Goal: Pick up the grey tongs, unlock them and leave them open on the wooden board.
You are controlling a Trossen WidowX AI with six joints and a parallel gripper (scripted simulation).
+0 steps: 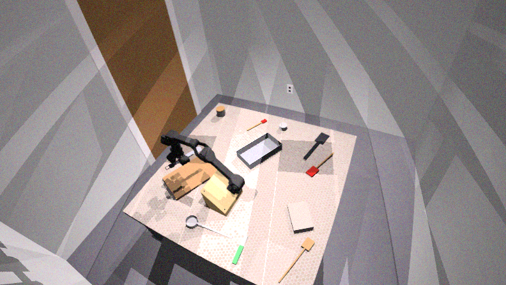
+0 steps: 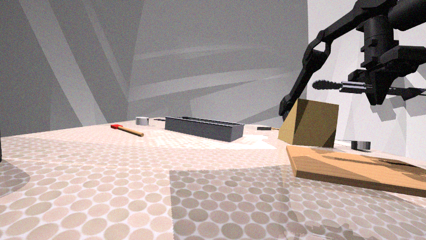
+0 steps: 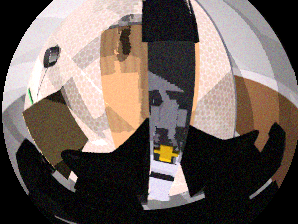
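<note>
My gripper [image 1: 183, 161] [image 2: 376, 101] [image 3: 159, 121] is shut on the grey tongs [image 1: 191, 153] [image 2: 325, 84] [image 3: 170, 107] and holds them in the air above the wooden board [image 1: 193, 169] [image 2: 316, 163] [image 3: 122, 90]. The tongs lie about level, with a dark scalloped end to the left in the exterior view and the other end to the right. Their arms look close together there. A yellow piece shows on them between the fingers in the wrist view. I cannot tell whether the lock is released. The roasting tin [image 1: 267, 158] [image 2: 202, 129] stands away from the gripper with nothing across it.
A yellow wooden block [image 1: 219, 191] [image 2: 316, 125] [image 3: 55, 125] stands beside the board, near the arm's base. A round-headed utensil [image 1: 191, 222] [image 3: 51, 56] and a green-handled knife [image 1: 237, 254] lie toward the near edge. A pale box [image 1: 299, 217] and several spatulas lie farther right.
</note>
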